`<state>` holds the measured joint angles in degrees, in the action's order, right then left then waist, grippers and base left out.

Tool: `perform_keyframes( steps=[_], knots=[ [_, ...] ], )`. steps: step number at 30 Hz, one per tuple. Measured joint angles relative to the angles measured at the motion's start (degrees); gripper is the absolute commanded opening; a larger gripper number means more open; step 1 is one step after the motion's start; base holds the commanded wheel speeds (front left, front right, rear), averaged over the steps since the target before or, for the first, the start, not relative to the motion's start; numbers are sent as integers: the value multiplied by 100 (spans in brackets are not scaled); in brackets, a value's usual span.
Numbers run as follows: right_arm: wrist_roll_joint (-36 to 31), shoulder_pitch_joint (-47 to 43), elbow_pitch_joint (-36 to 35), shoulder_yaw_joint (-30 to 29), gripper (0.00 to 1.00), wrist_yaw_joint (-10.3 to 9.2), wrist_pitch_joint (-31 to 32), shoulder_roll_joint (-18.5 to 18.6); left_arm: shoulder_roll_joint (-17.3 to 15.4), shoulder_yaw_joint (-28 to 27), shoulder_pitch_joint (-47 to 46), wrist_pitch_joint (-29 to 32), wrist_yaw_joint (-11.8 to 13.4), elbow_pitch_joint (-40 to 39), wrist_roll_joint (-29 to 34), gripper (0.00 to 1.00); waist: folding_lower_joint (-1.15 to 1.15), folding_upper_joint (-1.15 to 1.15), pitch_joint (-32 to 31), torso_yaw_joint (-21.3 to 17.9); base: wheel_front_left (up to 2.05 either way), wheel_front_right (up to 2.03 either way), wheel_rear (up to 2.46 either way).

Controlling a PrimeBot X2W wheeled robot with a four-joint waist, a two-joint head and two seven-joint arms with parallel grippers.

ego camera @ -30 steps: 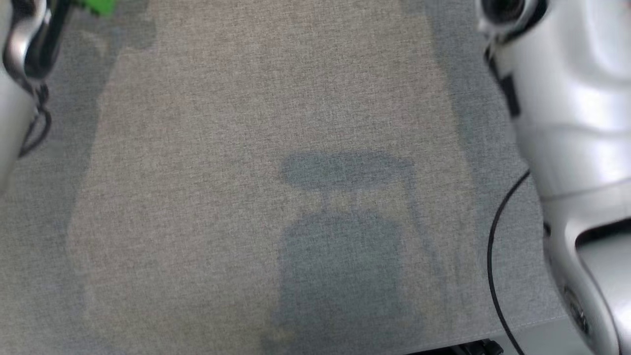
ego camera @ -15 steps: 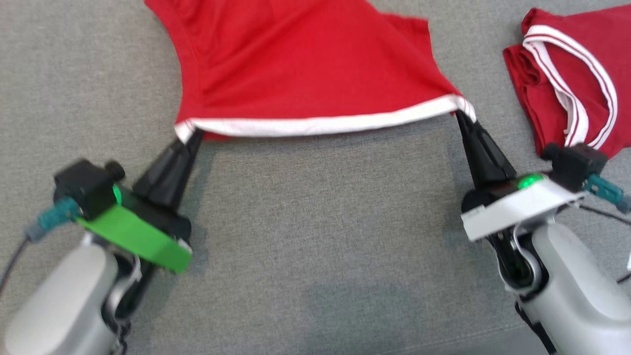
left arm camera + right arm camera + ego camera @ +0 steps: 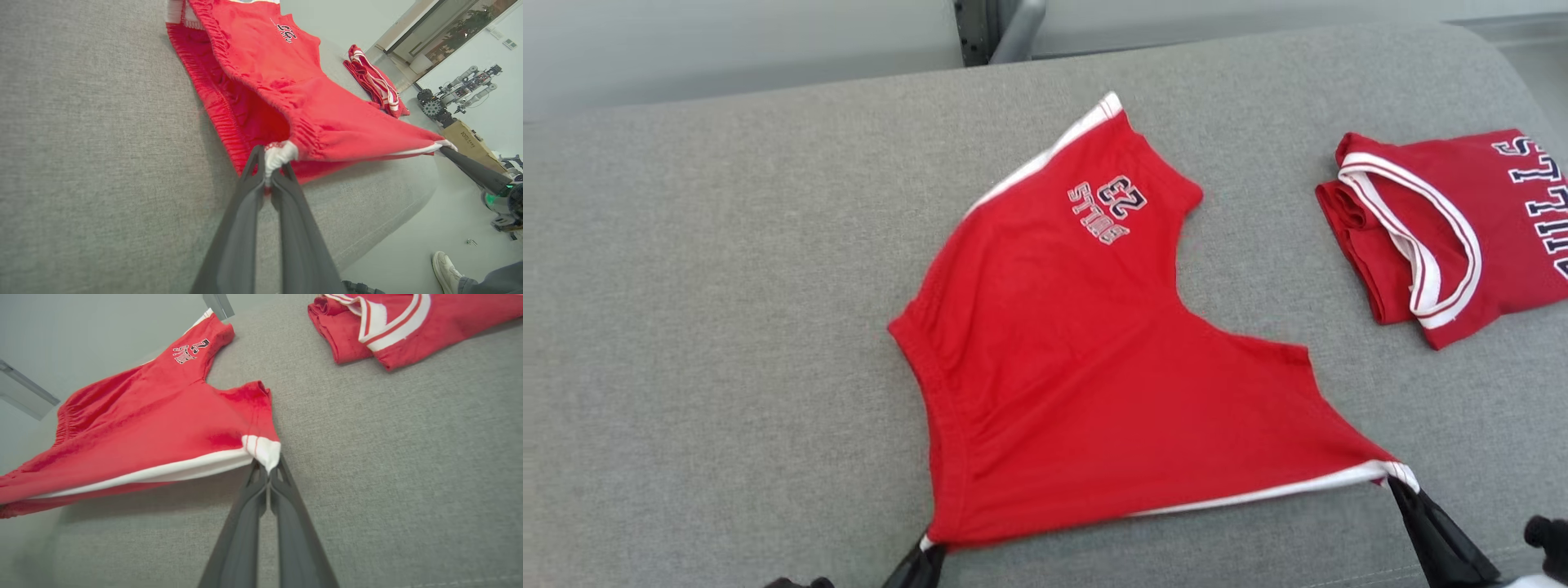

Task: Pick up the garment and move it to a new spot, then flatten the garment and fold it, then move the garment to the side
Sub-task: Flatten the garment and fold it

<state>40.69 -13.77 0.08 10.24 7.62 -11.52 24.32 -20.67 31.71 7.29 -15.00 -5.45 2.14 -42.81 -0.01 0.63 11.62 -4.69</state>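
The garment [image 3: 1094,367] is a pair of red shorts with white side trim and a "23" print, spread over the grey cushioned surface [image 3: 727,327]. Its near edge is lifted and pulled taut between both grippers. My left gripper [image 3: 927,545] is shut on the waistband corner at the bottom edge of the head view. In the left wrist view, white trim is bunched between the tips of the left gripper [image 3: 271,163]. My right gripper [image 3: 1395,480] is shut on the white-trimmed leg corner, and the right wrist view shows the right gripper [image 3: 267,465] pinching it.
A folded red jersey [image 3: 1437,237] with white collar trim lies at the right of the surface. The cushion's front edge runs just below the grippers. In the left wrist view, a cardboard box [image 3: 470,143], another robot [image 3: 457,90] and a person's shoe [image 3: 443,265] are on the floor.
The head camera has tilted up, so the whole picture has shifted and the arms have dropped to the bottom edge. Both grippers still hold the shorts' corners.
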Motion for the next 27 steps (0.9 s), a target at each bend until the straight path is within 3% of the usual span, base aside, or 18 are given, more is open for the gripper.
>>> perform_keyframes(
  steps=[5,11,20,27],
  knots=[
    [-111,-418,-743,-405,0,-7,430,-82,142,108,202,40,60,-178,-75,0,0,0,-261,195,0,0,0],
    [-233,873,-866,-345,0,-10,907,-270,226,-66,-481,566,129,-400,-425,0,0,0,-134,393,0,0,0],
    [-256,3698,610,-58,0,-13,1383,-345,728,-257,-2416,1561,625,-207,-671,0,0,0,702,706,0,0,0],
    [-227,5033,1701,208,0,-14,1552,-182,1085,-176,-3464,1909,842,463,-544,0,0,0,1153,1252,0,0,0]
  ],
)
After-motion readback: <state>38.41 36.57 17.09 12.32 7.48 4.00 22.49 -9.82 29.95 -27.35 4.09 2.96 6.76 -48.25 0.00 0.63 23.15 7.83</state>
